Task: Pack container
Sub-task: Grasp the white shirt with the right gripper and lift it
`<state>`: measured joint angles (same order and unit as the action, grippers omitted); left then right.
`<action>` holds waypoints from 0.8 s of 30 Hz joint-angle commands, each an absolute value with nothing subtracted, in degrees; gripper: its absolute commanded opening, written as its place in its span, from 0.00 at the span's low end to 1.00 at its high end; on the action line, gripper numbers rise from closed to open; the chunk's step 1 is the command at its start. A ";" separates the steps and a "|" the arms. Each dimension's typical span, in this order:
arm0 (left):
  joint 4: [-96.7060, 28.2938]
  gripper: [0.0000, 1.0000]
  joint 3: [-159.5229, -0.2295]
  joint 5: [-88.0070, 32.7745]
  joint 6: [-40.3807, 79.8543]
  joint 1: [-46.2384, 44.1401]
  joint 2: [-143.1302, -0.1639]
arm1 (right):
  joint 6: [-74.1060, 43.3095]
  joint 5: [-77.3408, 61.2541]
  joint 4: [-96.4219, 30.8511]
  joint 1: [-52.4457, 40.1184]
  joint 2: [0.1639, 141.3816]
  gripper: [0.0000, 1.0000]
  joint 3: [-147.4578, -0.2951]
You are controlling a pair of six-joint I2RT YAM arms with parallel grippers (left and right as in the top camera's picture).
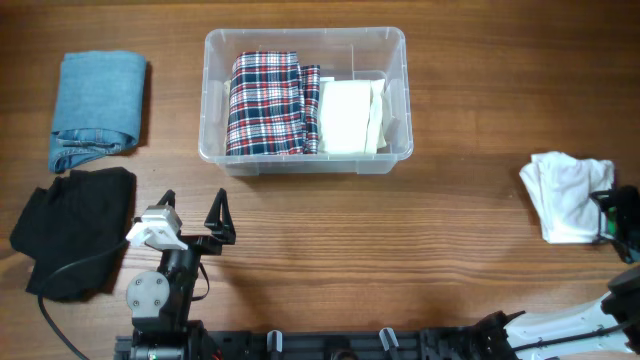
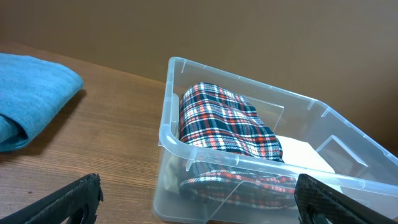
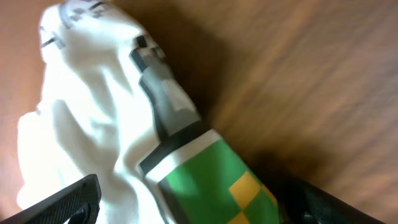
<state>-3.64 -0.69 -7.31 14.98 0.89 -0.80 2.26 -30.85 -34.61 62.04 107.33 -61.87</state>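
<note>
The clear container (image 1: 305,33) stands at the table's far middle. Inside it lie a folded red, white and navy plaid garment (image 1: 265,105) on the left and a folded cream garment (image 1: 348,115) on the right. My left gripper (image 1: 193,200) is open and holds nothing, a little in front of the container's front left corner. Its wrist view looks at the container (image 2: 163,140) and the plaid garment (image 2: 224,118) between my left gripper's (image 2: 199,202) fingers. My right gripper (image 1: 608,215) is open at the far right, over a crumpled white garment (image 1: 562,190). That white garment (image 3: 81,106), with a green and yellow print (image 3: 211,174), lies between the spread fingers of my right gripper (image 3: 202,199).
A folded blue denim garment (image 1: 98,108) lies at the far left, also in the left wrist view as the denim (image 2: 31,102). A black garment (image 1: 75,225) lies in front of it, beside the left arm's base. Bare wooden table (image 1: 420,230) runs between the two arms.
</note>
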 commanded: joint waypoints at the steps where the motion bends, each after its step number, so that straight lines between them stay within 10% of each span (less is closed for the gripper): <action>1: -3.79 1.00 -0.34 -6.79 15.46 1.41 -0.38 | 1.63 -37.56 -35.59 59.83 110.39 0.93 -56.73; 10: -3.79 1.00 -0.34 -6.76 15.46 1.41 -0.38 | 1.50 -39.53 -33.69 55.96 110.39 0.76 -54.61; 24: -3.79 1.00 -0.34 -6.76 15.46 1.41 -0.38 | 1.28 -42.04 -20.58 42.02 110.37 0.04 -54.63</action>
